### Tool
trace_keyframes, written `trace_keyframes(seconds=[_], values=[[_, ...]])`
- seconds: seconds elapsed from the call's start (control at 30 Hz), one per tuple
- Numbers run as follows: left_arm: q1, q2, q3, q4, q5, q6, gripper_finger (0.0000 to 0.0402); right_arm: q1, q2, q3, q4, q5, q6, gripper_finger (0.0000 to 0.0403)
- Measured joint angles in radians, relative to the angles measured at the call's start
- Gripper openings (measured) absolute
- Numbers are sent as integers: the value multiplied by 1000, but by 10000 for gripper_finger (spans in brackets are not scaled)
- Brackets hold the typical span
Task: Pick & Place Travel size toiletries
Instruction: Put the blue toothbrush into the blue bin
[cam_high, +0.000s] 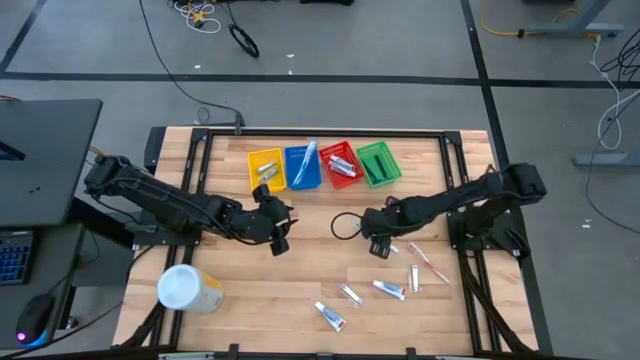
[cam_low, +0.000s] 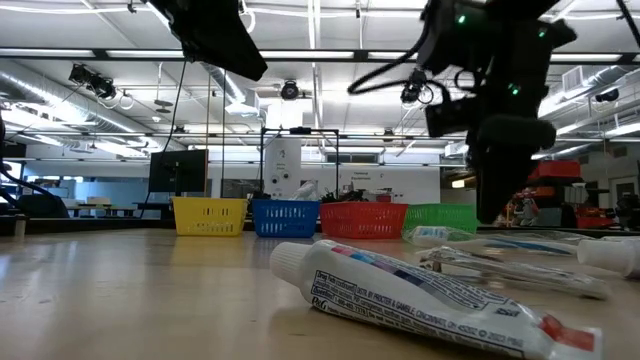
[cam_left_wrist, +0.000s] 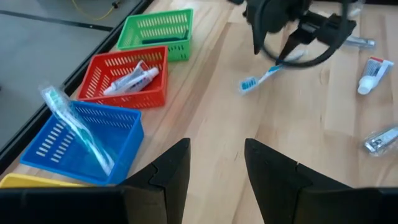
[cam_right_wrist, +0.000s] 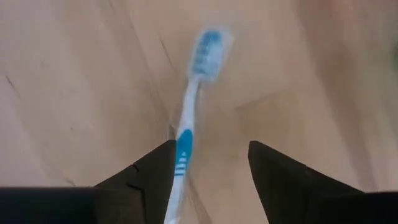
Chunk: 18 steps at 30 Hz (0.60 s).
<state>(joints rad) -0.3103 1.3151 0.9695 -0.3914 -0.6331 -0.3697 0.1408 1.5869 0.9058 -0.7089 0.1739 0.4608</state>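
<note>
Wood table (cam_high: 250, 300) | R fingers (cam_right_wrist: 211, 163) open over toothbrush (cam_right_wrist: 193, 106) | L fingers (cam_left_wrist: 214, 165) open, empty

Right pincer (cam_high: 378, 243) hovers near scattered toiletries (cam_high: 372, 290).

Left pincer (cam_high: 283, 228) hovering mid-table with fingers parted, right pincer (cam_high: 377, 243) low over the tabletop, fingers spread

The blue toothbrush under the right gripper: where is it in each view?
High view: not visible, hidden under the right gripper.
Low view: cannot tell.
Left wrist view: blue toothbrush on the table below that gripper, beside the red basket.
Right wrist view: centre, between the open gripper's fingers.
Shared landmark: red basket.
</note>
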Motion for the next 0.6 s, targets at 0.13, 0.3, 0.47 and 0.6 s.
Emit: trace_keyframes(seconds=[0.13, 0.3, 0.47, 0.6], values=[[0, 0, 0, 0, -4, -1, 162, -26, 67, 0, 49, -44, -3, 213], [0, 0, 0, 0, -6, -1, 162, -45, 108, 0, 79, -93, 5, 213], [0, 0, 0, 0, -7, -1, 162, -49, 114, 0, 98, -97, 50, 187], [0, 0, 0, 0, -7, -1, 162, -49, 114, 0, 97, -92, 55, 132]])
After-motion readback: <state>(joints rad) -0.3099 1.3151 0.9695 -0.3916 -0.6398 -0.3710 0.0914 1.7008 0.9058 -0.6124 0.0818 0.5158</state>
